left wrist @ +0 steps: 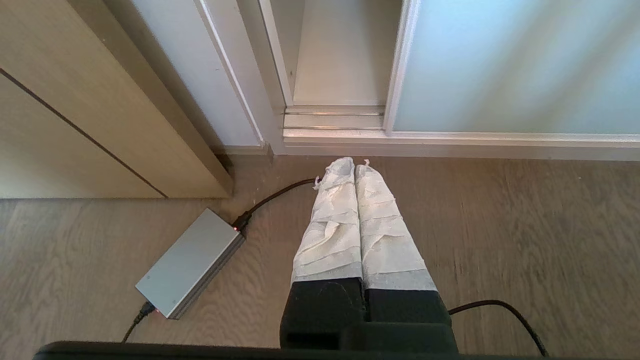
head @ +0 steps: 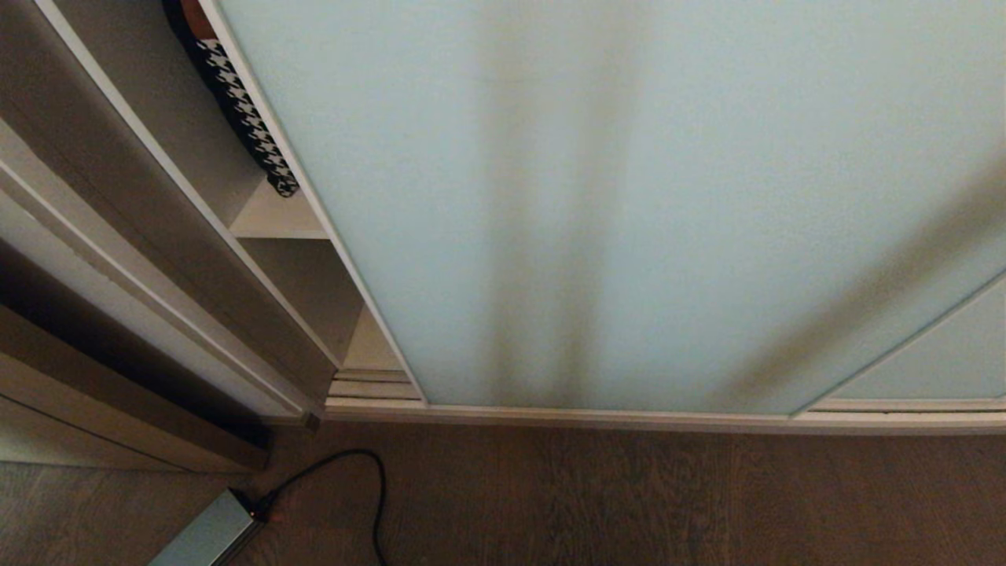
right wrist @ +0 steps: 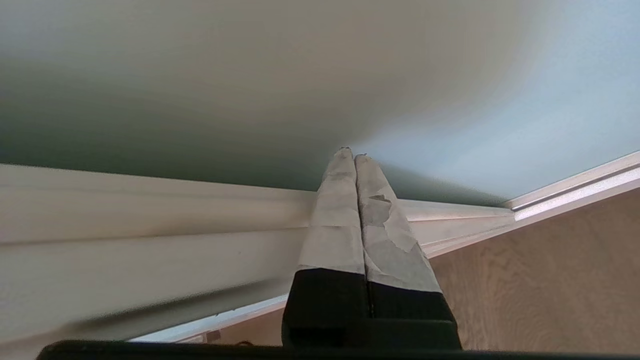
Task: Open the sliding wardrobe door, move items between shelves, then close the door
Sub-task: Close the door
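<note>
While the head view is being filled by the wardrobe front, a narrow gap is being shown at the far left, where the shelves are being revealed as pale boards, one above another. A black-and-white houndstooth strap is hanging down toward the upper board's front edge; no black bags can be made out in the gap. On the wooden floor below the gap, a grey power box with a black cable is lying near the floor track.

The left gripper is being held low over the floor, its taped fingers pressed together on nothing, just short of the track.

Across the middle and right, the sliding wardrobe door is being seen as a wide frosted blue-green panel, nearly covering the opening. The right gripper is being held with its taped tips pressed together and against, or just off, the glass near the upright side frame; contact cannot be confirmed.

Judged from this, the tips could be skidding on smooth glass without the panel being driven, and the strap could be caught by the door's edge if it is slid leftward.
</note>
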Controlling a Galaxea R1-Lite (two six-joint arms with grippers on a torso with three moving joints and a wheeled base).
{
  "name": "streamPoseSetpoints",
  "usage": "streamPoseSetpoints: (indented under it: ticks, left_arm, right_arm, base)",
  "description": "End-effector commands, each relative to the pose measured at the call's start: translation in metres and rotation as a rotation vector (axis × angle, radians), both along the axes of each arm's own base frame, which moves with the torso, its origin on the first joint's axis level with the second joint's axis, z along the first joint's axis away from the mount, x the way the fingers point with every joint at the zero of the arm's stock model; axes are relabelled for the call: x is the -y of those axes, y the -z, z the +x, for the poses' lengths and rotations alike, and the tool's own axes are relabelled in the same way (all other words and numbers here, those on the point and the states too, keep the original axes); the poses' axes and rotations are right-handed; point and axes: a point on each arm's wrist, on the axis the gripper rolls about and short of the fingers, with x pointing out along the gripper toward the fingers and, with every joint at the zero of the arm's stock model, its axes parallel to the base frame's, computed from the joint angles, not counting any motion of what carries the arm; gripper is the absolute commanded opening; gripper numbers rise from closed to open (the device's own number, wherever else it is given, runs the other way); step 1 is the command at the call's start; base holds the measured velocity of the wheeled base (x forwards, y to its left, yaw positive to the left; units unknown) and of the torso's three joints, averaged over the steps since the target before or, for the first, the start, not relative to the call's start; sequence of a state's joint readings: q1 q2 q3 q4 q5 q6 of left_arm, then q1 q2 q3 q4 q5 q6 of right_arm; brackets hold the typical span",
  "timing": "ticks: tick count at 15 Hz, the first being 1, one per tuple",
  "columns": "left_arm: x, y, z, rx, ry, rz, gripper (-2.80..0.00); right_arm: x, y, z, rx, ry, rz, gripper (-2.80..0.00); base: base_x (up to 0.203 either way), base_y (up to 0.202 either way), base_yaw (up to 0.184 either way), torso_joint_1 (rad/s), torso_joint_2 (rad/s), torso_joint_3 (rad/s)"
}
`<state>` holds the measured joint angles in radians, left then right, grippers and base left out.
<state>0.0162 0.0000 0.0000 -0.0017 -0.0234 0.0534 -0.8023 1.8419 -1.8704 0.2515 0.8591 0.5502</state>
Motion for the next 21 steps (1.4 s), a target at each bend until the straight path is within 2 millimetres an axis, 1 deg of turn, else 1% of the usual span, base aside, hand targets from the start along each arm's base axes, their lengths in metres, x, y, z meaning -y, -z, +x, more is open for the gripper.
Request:
streamPoseSetpoints:
  ticks: [1,7,13,16,21]
  left_arm:
    - [0.0,0.0,0.0,-0.002,-0.001,0.0,-2.8]
    - [0.0,0.0,0.0,-0.002,-0.001,0.0,-2.8]
    - [0.0,0.0,0.0,-0.002,-0.001,0.0,-2.8]
    - [0.0,0.0,0.0,-0.002,-0.001,0.0,-2.8]
    - [0.0,0.0,0.0,-0.002,-0.001,0.0,-2.8]
  right_arm:
    - [-0.02,-0.008,-0.008,0.01,-0.036,-0.004,-2.8]
    - [-0.054,-0.003,-0.017,-0.017,-0.098,0.021,-2.8]
    - [-0.064,0.005,-0.017,-0.04,-0.125,0.042,-2.8]
    - [-0.078,0.003,-0.021,-0.037,-0.152,0.037,-2.8]
    - [-0.111,-0.002,-0.041,-0.022,-0.209,0.02,-2.8]
  base:
    - [0.0,0.0,0.0,0.0,0.0,0.0]
    - [0.0,0.0,0.0,0.0,0.0,0.0]
    - [0.0,0.0,0.0,0.0,0.0,0.0]
    - [0.0,0.0,0.0,0.0,0.0,0.0]
    - [0.0,0.0,0.0,0.0,0.0,0.0]
